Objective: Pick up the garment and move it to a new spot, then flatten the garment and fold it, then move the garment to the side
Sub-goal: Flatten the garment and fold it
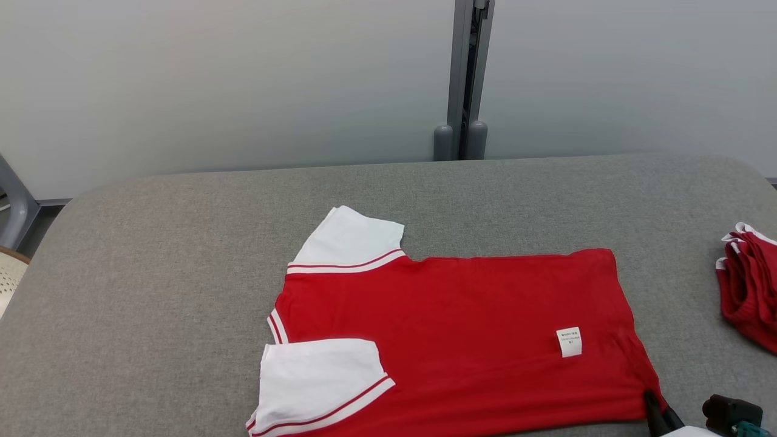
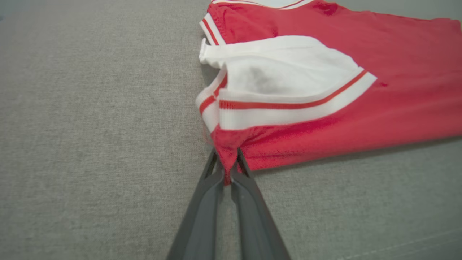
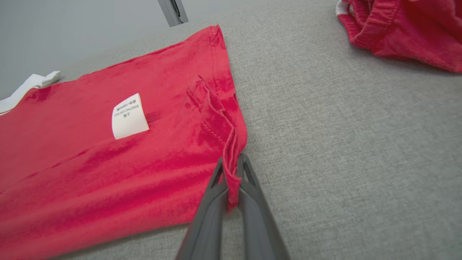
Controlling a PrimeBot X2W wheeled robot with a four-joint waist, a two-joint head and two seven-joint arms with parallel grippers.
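At its near edge, my left gripper (image 2: 227, 164) and right gripper (image 3: 231, 171) pinch the corners of the red, white-sleeved jersey shirt (image 1: 461, 315), I reckon to fold it; it lies flat on the grey fabric table (image 1: 182, 243), red cloth pile (image 1: 749, 285) at three o'clock.

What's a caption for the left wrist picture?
Left gripper pinching the red shirt by its near corner on gray table.

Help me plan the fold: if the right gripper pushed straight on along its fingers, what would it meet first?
The red garment itself: the right gripper is shut on its corner, and the bunched hem lies directly ahead. The other red pile sits off to one side, probably clear of that line.
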